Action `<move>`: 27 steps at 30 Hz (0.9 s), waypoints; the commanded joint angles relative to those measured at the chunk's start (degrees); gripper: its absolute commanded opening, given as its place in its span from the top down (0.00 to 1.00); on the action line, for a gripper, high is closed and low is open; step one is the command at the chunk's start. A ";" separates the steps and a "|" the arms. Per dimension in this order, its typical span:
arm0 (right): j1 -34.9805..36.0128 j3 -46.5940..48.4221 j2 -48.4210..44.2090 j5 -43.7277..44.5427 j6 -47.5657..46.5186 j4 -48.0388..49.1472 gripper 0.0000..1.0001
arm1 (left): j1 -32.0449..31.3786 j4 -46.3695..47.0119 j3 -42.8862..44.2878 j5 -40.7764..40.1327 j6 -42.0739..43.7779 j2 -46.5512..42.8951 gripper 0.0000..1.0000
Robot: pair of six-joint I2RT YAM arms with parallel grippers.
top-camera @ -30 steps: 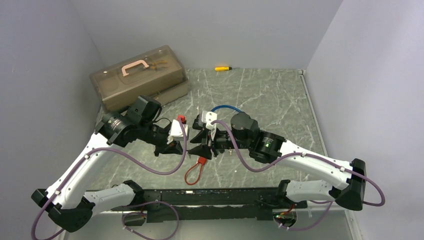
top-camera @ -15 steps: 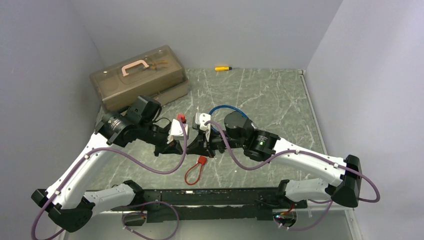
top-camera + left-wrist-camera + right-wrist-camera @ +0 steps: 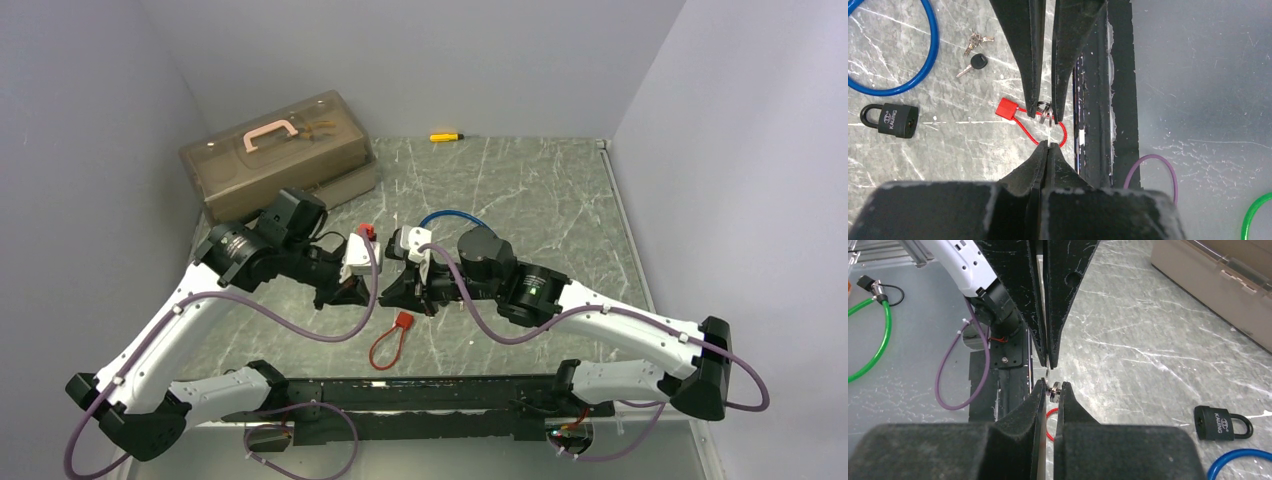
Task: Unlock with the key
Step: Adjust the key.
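Note:
My two grippers meet tip to tip above the table. The left gripper is shut on the thin silver blade of a key. My right gripper is shut on the small key bunch at that key's other end; the left wrist view shows the bunch between the right fingers. Below them lies a red cable lock with its red loop. A black padlock rests further off on the table.
A blue cable loop and two loose keys lie near the padlock. A brown toolbox stands at the back left and a yellow screwdriver by the back wall. The black base rail runs along the near edge.
The right gripper has gone from open to shut on the key bunch. It moved down slightly, and both hands still sit over the red lock.

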 commanded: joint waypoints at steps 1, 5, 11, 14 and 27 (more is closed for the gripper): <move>-0.02 -1.10 -3.07 1.98 0.90 0.05 1.00 | 0.01 0.99 2.74 0.66 -2.24 0.72 0.97; -0.05 -1.64 -4.40 2.83 1.21 -0.39 1.00 | -0.04 1.97 2.59 -1.10 -3.47 1.44 0.51; -0.12 -5.72 -9.84 7.12 2.46 -1.94 1.00 | 0.37 6.15 -1.64 -3.58 -5.75 2.81 0.23; -0.16 -9.30 -13.83 9.60 5.30 -1.84 1.00 | 1.29 7.03 -3.85 -3.24 -7.90 7.09 0.24; -0.18 -13.88 -16.97 7.93 10.80 3.61 1.00 | 2.32 15.30 -4.90 14.32 -5.81 7.72 0.23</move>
